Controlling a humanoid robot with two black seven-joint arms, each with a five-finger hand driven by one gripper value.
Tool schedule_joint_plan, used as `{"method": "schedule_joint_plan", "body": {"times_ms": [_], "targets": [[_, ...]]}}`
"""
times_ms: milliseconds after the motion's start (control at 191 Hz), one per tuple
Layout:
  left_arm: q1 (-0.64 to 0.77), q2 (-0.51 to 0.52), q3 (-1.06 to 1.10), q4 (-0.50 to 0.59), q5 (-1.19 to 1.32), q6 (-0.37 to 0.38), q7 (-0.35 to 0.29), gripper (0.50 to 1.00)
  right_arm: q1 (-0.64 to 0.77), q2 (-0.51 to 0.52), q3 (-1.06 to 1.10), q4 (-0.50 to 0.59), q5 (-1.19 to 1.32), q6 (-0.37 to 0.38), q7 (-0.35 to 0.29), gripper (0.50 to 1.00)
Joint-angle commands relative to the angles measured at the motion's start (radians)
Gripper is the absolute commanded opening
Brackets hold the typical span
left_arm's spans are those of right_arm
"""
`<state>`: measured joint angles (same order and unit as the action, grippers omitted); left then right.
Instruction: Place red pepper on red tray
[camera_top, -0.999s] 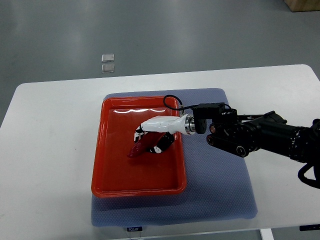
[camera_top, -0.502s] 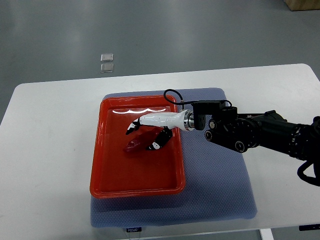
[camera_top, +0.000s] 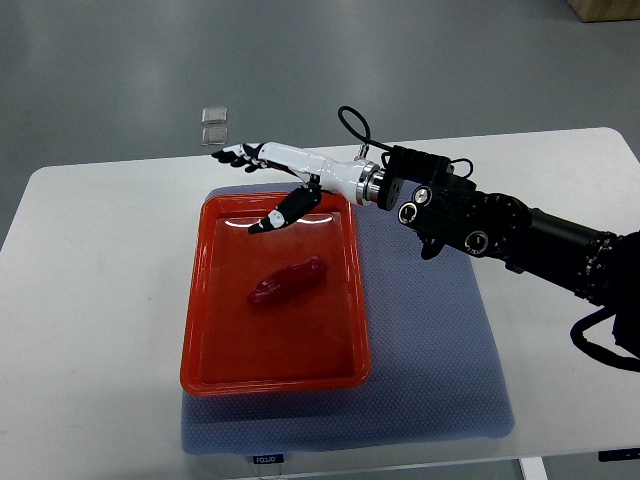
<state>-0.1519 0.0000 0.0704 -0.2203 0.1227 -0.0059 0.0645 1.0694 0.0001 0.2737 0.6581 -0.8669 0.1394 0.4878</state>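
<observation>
One red pepper (camera_top: 287, 281) is lying in the red tray (camera_top: 205, 330); I'm seeing my right hand (camera_top: 280, 180) hovering released, fingers spread, arm running off frame.

Your right hand (camera_top: 285, 175) has let go and lifted away toward the far edge of the red tray (camera_top: 205, 330), fingers (camera_top: 232, 157) now spread wide. The red pepper (camera_top: 287, 281) lies free on the tray floor, no longer under the palm.

Bright, even overhead light — glare on the red tray (camera_top: 215, 290) — sharp focus.
</observation>
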Motion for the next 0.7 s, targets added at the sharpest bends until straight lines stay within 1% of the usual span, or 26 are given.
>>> {"method": "schedule_joint_plan", "body": {"times_ms": [0, 78, 214, 267, 345, 502, 695], "targets": [[0.000, 0.000, 0.000, -0.002, 0.000, 0.000, 0.003, 1.000, -0.078, 0.000, 0.170, 0.000, 0.166, 0.009, -0.001, 0.917], [0.000, 0.000, 0.000, -0.004, 0.000, 0.000, 0.005, 1.000, -0.154, -0.002, 0.292, 0.000, 0.304, 0.032, -0.001, 0.917], [0.000, 0.000, 0.002, -0.005, 0.000, 0.000, 0.008, 1.000, -0.307, -0.017, 0.501, -0.003, 0.627, 0.132, -0.003, 0.917], [0.000, 0.000, 0.002, -0.007, 0.000, 0.000, 0.009, 1.000, -0.356, -0.025, 0.547, -0.012, 0.733, 0.163, -0.003, 0.917], [0.000, 0.000, 0.003, -0.007, 0.002, 0.000, 0.009, 1.000, -0.404, -0.031, 0.567, -0.014, 0.836, 0.189, -0.003, 0.917], [0.000, 0.000, 0.005, -0.008, 0.002, 0.000, 0.011, 1.000, -0.430, -0.052, 0.569, -0.015, 0.876, 0.233, -0.001, 0.917], [0.000, 0.000, 0.005, -0.010, 0.002, 0.000, 0.012, 1.000, -0.427, -0.061, 0.568, -0.015, 0.875, 0.230, -0.001, 0.917]]}}
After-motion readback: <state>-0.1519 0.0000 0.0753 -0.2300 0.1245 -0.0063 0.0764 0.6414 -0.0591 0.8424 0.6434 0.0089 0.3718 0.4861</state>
